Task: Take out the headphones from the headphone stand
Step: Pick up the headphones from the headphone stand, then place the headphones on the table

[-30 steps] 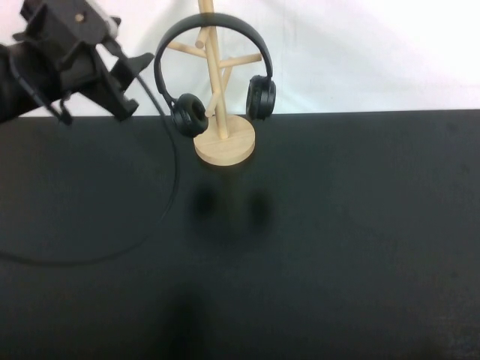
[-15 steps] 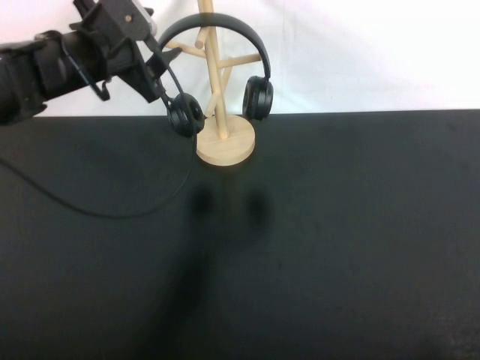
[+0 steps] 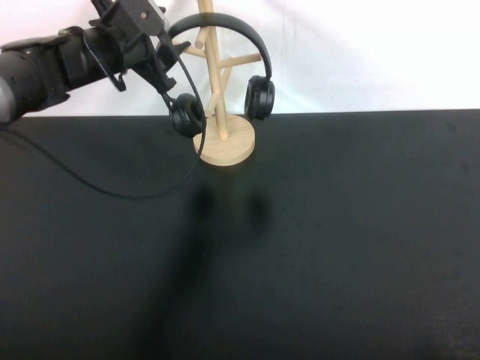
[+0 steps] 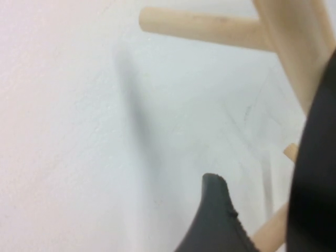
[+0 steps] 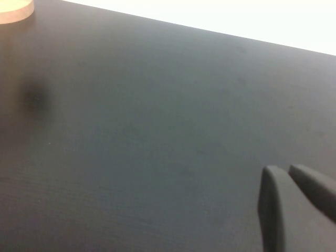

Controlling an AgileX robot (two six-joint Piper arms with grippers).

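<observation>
The black headphones (image 3: 225,25) hang over the light wooden headphone stand (image 3: 225,144) at the table's far edge, one ear cup (image 3: 186,115) to the left of the post and one (image 3: 260,97) to the right. My left gripper (image 3: 166,46) is raised at the left side of the headband, open, its fingers on either side of the band. In the left wrist view one dark fingertip (image 4: 216,207) shows, with a broad black curve (image 4: 315,168) beside it that looks like the headband, and the stand's pegs (image 4: 199,23) behind. My right gripper (image 5: 289,173) is shut and empty, low over the table.
A thin black cable (image 3: 112,191) from the left arm loops over the black table (image 3: 337,240). A white wall stands right behind the stand. The stand's round base shows as a corner in the right wrist view (image 5: 16,6).
My left arm has swung down and to the right, from left of the stand to the headband's left side. The left ear cup has shifted slightly. The cable loop has moved along.
</observation>
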